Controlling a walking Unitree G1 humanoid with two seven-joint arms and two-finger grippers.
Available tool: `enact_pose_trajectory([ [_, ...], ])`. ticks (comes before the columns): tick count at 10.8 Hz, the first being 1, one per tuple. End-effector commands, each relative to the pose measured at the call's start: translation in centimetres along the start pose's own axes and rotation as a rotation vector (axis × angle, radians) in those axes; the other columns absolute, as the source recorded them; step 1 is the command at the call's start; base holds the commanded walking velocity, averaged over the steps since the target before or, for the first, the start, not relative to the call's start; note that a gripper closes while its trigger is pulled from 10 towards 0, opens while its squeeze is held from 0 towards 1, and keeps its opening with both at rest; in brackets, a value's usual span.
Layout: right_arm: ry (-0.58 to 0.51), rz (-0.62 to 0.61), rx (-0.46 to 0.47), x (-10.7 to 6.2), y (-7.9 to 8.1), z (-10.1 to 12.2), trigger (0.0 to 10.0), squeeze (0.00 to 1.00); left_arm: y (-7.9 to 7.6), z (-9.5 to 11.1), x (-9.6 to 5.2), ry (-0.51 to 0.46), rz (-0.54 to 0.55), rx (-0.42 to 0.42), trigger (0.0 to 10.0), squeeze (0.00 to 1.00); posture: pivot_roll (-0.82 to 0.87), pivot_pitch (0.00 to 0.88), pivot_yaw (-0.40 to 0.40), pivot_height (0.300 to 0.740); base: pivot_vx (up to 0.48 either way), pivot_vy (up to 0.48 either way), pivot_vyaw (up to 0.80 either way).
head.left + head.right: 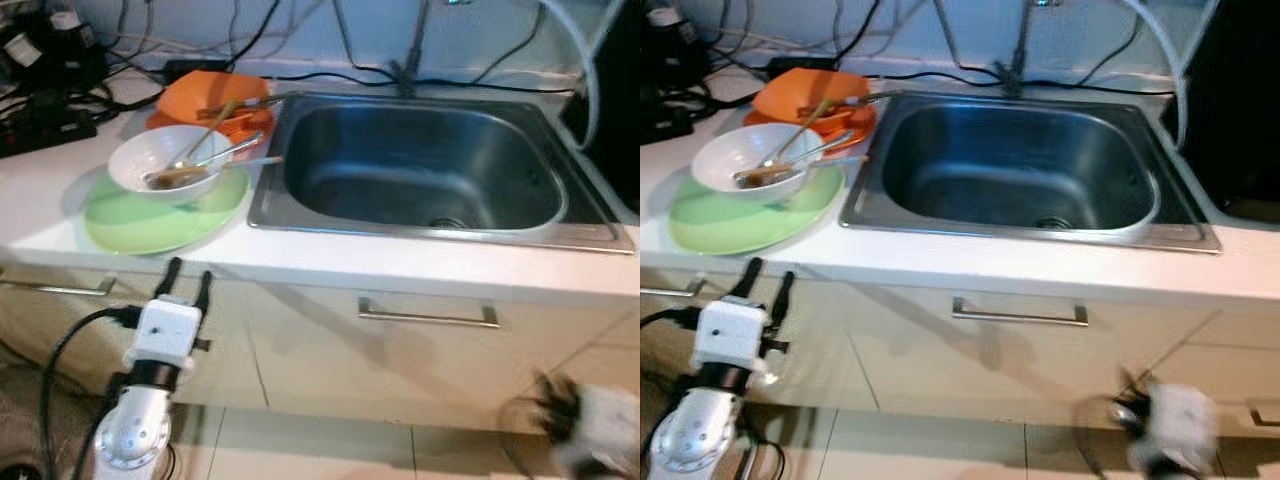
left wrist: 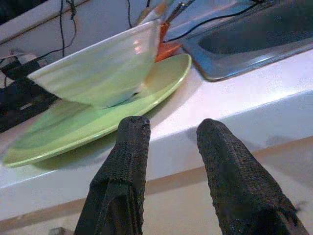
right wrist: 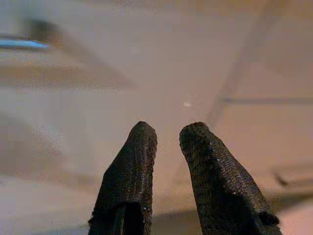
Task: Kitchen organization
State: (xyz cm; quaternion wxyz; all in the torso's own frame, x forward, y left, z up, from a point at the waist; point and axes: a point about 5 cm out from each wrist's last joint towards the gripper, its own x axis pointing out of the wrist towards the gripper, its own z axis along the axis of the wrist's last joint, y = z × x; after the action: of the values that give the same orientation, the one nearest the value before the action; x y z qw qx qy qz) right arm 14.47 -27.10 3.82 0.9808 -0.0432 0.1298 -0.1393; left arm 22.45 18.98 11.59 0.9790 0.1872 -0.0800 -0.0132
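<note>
A white bowl (image 1: 165, 160) holding a few utensils (image 1: 205, 158) sits on a green plate (image 1: 160, 215) at the left of the white counter (image 1: 330, 262), just beside the steel sink (image 1: 425, 170); behind it lies an orange plate (image 1: 210, 100) with more utensils, touching the sink's rim. Dark cables and a power strip (image 1: 45, 125) crowd the counter's back left corner. The left gripper (image 1: 188, 272) is raised in front of the cabinet, just below the counter edge and under the green plate, its fingers (image 2: 128, 147) pointing forward and spread with nothing between them; the bowl and plate lie above and beyond the fingertips, not touching them. The right gripper (image 1: 1135, 415) hangs low by the cabinet front (image 1: 430, 350) near the tiled floor, blurred in the head views; in its wrist view the fingers (image 3: 137, 156) stand slightly apart and empty.
</note>
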Motion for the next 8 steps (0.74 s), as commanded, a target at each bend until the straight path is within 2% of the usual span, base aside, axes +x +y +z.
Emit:
enact_pose_trajectory([
  [1, 0.004, -0.063, 0.000, -0.1, -1.3, 0.1, 10.0, 0.00, 0.0, 0.1, 0.0, 0.000, -0.011, -0.001, 10.0, 0.00, 0.07, 0.077, 0.011, 0.740, 0.000, 0.000, 0.00],
  [2, -0.077, -0.186, -0.015, 0.3, -3.7, 2.1, 10.0, 0.00, 0.0, 0.2, 0.1, -0.002, -0.014, -0.003, 10.0, 0.00, 0.07, 0.075, 0.015, 0.740, 0.000, 0.000, 0.00],
  [3, -0.205, -0.253, -0.039, 1.1, -4.8, 5.6, 10.0, 0.00, 0.1, 0.5, 0.5, -0.016, -0.017, 0.000, 10.0, 0.00, 0.07, 0.071, 0.025, 0.740, 0.000, 0.000, 0.00],
  [4, -0.278, -0.273, -0.049, 1.6, -4.9, 7.7, 10.0, 0.00, 0.1, 0.7, 0.8, -0.026, -0.017, 0.001, 10.0, 0.00, 0.07, 0.069, 0.026, 0.740, 0.000, 0.000, 0.00],
  [5, -0.457, -0.304, -0.067, 2.5, -4.5, 12.8, 10.0, 0.00, 0.1, 1.0, 1.3, -0.043, -0.013, -0.002, 10.0, 0.00, 0.07, 0.060, 0.025, 0.740, 0.000, 0.000, 0.00],
  [6, -0.517, -0.302, -0.077, 2.7, -4.1, 14.4, 10.0, 0.00, 0.1, 1.1, 1.4, -0.045, -0.012, -0.002, 10.0, 0.00, 0.07, 0.059, 0.024, 0.740, 0.000, 0.000, 0.00],
  [7, -0.632, -0.310, -0.035, 2.9, -3.1, 17.7, 10.0, 0.00, 0.1, 1.3, 1.6, -0.060, -0.004, 0.005, 10.0, 0.00, 0.08, 0.052, 0.019, 0.740, 0.000, 0.000, 0.00],
  [8, -0.658, -0.271, -0.013, 3.3, -2.3, 18.6, 10.0, 0.00, 0.0, 1.4, 1.9, -0.065, -0.005, 0.009, 10.0, 0.00, 0.08, 0.043, 0.015, 0.740, 0.000, 0.000, 0.00],
])
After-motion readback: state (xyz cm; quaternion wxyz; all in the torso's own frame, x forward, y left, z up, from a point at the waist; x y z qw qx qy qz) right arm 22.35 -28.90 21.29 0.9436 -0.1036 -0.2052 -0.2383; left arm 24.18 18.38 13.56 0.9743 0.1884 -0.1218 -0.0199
